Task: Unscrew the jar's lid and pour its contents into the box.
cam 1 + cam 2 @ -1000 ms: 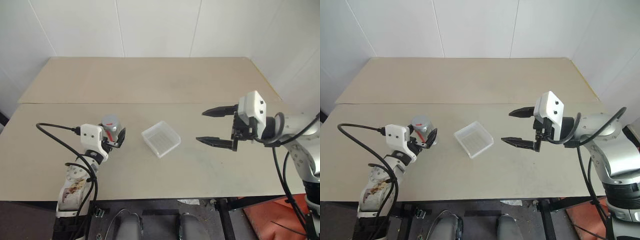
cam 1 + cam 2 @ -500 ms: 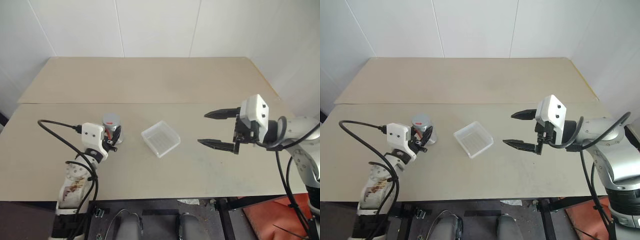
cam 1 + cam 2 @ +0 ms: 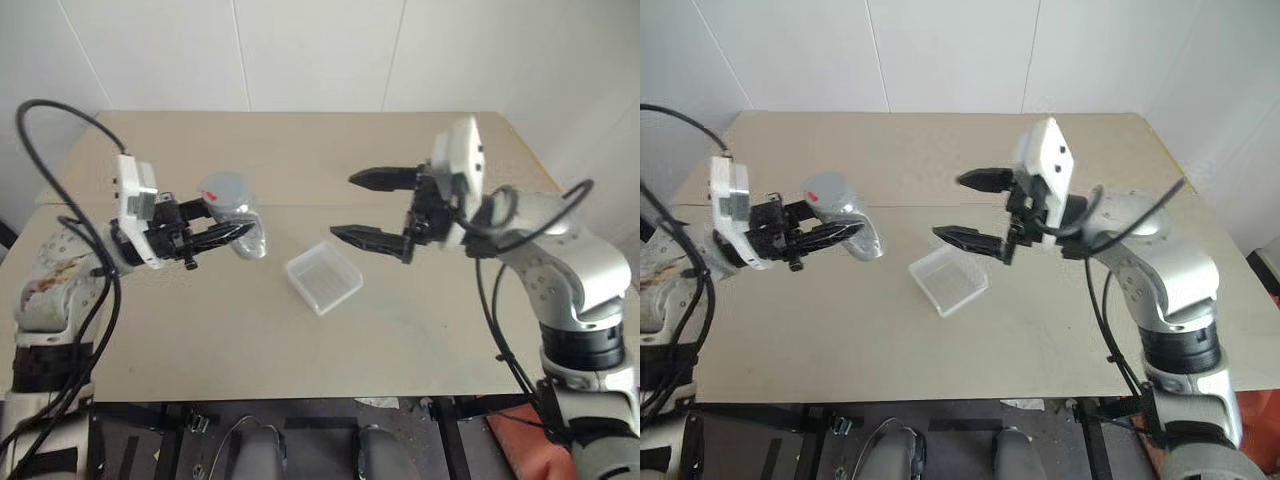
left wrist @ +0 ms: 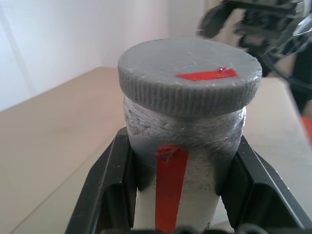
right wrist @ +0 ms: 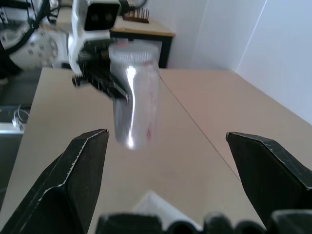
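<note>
Left pincer [image 3: 225, 236] clamped on jar [image 3: 243, 232] body, held above bench. Right pincer [image 3: 362, 208] jaws wide, near, facing it. Jar rigid, smooth, prob. slippery; grip ridged lid [image 4: 189, 76] rim.

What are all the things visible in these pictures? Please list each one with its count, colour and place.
jar: one, silvery-grey with a red mark, lifted above the table, held in the left gripper.
lid: one, grey with a red strip, on the jar.
box: one, clear plastic, on the table near the middle, below and between the two grippers.
table: one, beige.
left gripper: one, black fingers shut on the jar.
right gripper: one, black fingers open, facing the jar above the box.
</note>
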Motion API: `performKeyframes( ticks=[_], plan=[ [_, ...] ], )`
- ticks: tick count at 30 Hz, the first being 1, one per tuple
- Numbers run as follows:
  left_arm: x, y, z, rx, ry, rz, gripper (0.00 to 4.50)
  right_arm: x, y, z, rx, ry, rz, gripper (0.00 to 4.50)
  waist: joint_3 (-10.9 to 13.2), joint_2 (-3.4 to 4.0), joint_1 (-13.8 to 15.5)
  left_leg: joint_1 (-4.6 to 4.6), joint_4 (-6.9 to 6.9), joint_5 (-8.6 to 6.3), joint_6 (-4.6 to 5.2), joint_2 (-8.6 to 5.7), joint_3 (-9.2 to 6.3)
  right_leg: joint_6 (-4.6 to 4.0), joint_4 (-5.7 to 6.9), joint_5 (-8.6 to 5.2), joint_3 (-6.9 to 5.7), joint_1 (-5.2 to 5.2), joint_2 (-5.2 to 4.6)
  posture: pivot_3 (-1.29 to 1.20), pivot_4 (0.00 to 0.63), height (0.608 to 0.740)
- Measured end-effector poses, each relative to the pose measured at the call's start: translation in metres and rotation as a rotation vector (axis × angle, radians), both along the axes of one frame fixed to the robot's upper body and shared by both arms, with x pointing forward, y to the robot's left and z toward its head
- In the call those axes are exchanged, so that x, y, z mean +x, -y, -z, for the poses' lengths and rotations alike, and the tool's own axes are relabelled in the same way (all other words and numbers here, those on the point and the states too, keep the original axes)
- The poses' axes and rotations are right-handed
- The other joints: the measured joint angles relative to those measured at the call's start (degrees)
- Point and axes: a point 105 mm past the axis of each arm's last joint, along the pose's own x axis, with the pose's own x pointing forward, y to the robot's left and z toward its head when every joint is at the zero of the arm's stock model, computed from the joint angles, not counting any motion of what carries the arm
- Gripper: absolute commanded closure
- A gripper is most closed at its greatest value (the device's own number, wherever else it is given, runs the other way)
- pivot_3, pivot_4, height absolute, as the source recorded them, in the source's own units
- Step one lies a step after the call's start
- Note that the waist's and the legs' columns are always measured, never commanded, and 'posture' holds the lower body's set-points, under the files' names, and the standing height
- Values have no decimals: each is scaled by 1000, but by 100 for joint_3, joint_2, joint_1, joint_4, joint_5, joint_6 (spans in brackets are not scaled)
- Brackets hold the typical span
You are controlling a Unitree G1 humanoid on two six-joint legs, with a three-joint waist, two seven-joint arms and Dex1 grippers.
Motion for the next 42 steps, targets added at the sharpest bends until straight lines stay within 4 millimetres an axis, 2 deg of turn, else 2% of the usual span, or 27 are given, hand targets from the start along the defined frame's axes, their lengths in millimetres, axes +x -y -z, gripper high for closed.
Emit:
performKeyframes(
  ticks=[3, 7, 10, 19, 22, 26, 33, 38, 42],
  plan=[
    [2, 25, -1, -12, -10, 119, 2587, 1, -19, -7, 9, -12, -14, 0, 0, 0, -10, -4, 2, 0, 0, 1, -2, 0, 0, 0, -2, -2, 2, 0, 150, 740],
    [8, 42, 8, -9, -55, 198, 2587, 7, -33, -2, -3, -55, 9, 0, 0, 0, -19, -4, 2, 0, 1, 1, -1, 0, 1, 0, 0, -4, 3, 0, 150, 740],
    [12, 48, 17, 10, -78, 221, 2587, 10, -39, -1, -14, -70, 24, 0, 0, 0, -37, -5, 2, 0, 1, 2, -1, 0, 2, 0, 0, -7, 4, 0, 150, 740],
    [14, 56, 16, 59, -34, 268, 2587, 14, -49, 5, -52, -101, 38, 0, 0, 0, -30, -6, 2, 0, 1, 2, -2, 0, 2, 0, 0, -7, 4, 0, 150, 740],
    [14, 55, 17, 71, -32, 273, 2587, 14, -49, 6, -56, -106, 33, 574, 0, 0, -31, -6, 2, 1, 1, 2, -2, 0, 2, 0, 0, -7, 4, 0, 150, 740],
    [16, 53, 17, 80, -29, 261, 2587, 13, -54, 9, -59, -124, 7, 1763, 0, 0, -34, -6, 2, 1, 1, 3, -2, 0, 2, 0, 0, -7, 5, 0, 150, 740],
    [16, 52, 19, 100, -18, 266, 2587, 12, -55, 10, -62, -138, -15, 1763, 0, 1, -28, -7, 2, 1, 1, 2, -3, 0, 2, 0, 0, -7, 4, 0, 150, 740],
    [5, 57, 16, 125, 4, 388, 2587, -2, -47, 11, -46, -141, -199, 1763, 0, 0, -13, -8, 3, 0, 1, 2, -3, 0, -2, 0, -3, -3, 4, 0, 150, 740],
    [-12, 69, 15, 168, 17, 554, 2587, -13, -36, 15, -30, -140, -490, 1763, 0, 1, -25, -6, 11, 0, 1, 2, -4, 1, 0, 0, -3, 0, 6, 0, 150, 740]
  ],
)
